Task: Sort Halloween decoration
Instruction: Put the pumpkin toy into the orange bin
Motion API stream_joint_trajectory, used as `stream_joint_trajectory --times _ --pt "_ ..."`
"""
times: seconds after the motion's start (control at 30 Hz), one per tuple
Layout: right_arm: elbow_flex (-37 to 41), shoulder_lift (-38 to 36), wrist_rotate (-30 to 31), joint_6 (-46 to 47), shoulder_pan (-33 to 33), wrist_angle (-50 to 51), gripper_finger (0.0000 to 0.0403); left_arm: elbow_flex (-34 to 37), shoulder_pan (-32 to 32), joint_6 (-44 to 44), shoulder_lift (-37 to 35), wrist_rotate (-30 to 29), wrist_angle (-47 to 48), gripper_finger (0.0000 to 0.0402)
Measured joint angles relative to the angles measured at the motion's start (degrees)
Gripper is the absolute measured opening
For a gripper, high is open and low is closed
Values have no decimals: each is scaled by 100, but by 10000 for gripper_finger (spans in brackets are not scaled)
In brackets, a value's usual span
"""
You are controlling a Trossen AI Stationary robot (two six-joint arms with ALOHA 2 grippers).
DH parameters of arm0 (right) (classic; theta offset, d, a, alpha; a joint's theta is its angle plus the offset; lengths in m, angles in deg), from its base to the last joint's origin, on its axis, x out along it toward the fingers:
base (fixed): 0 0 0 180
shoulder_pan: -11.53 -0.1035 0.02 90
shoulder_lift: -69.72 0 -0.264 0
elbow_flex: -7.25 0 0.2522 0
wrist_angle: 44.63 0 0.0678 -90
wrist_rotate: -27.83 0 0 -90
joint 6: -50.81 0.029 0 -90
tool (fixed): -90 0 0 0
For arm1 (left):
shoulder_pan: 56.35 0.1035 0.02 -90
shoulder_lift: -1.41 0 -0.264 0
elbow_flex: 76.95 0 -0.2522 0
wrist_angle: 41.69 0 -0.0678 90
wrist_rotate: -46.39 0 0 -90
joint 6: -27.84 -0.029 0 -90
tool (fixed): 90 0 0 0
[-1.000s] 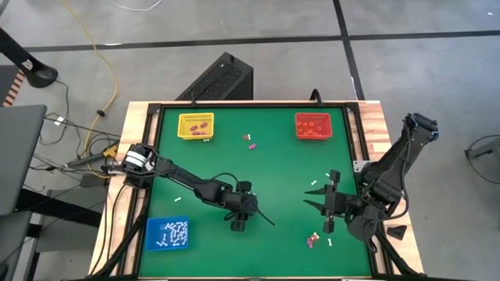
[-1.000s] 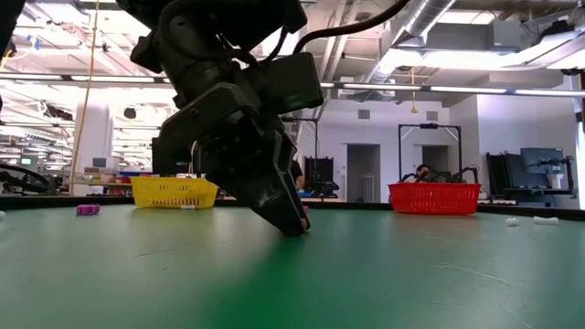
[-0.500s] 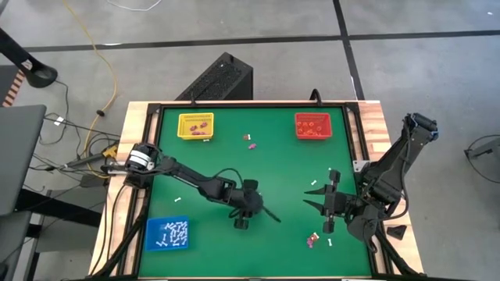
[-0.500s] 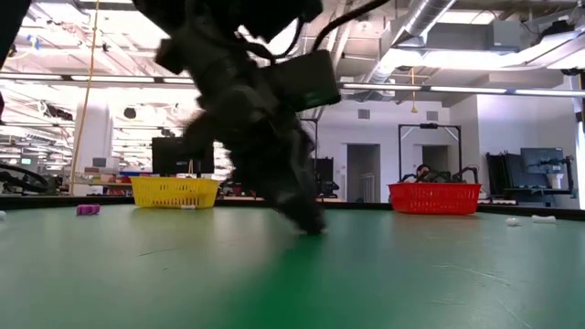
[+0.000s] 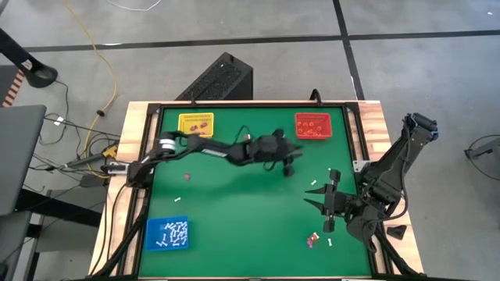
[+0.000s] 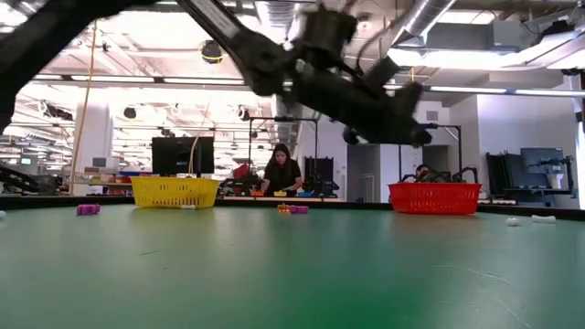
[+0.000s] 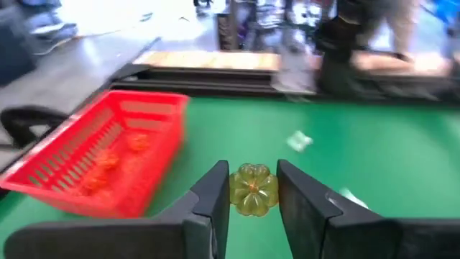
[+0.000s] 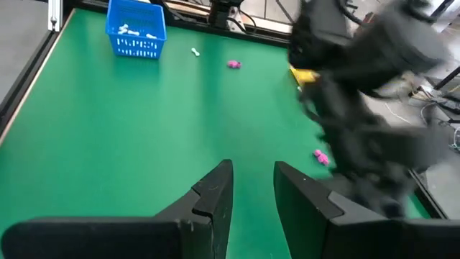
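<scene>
My left gripper [image 5: 290,166] hangs above the mat just short of the red tray [image 5: 313,126], shut on a small yellow-orange pumpkin-shaped trinket [image 7: 251,189]. The low view shows this gripper [image 6: 407,132] well clear of the table. The red tray [image 7: 100,155] holds orange trinkets. My right gripper [image 5: 311,205] waits open and empty at the table's right [image 8: 253,183]. Loose trinkets lie on the mat: purple-pink ones [image 5: 251,142] [image 5: 187,176], white ones [image 5: 315,183] [image 5: 178,199], and a small cluster [image 5: 312,239] near my right gripper. My left gripper pinches the pumpkin trinket by two opposite sides [image 7: 234,191] between its two fingers. The fingers point roughly level toward the table's right side. The trinket is lifted clear of the table.
A yellow tray [image 5: 195,125] with purple trinkets stands at the far left. A blue tray [image 5: 167,233] with white ones stands at the near left. The left arm [image 5: 219,152] stretches across the middle of the mat. A person [image 6: 279,174] sits in the room behind.
My left gripper has risen from the mat near the table's middle. It has swung up toward the far right, toward the red tray, carrying the pumpkin trinket clear of the table. Its fingers have tipped from pointing down to roughly level.
</scene>
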Motion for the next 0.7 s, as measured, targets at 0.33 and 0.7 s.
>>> stream_joint_trajectory --times 0.33,0.7 --pt "-2 2 15 9 0 147 132 -3087 680 580 1718 -48 1164 94" --pt "149 2 207 -35 93 254 132 -3581 826 369 1984 -283 1679 132"
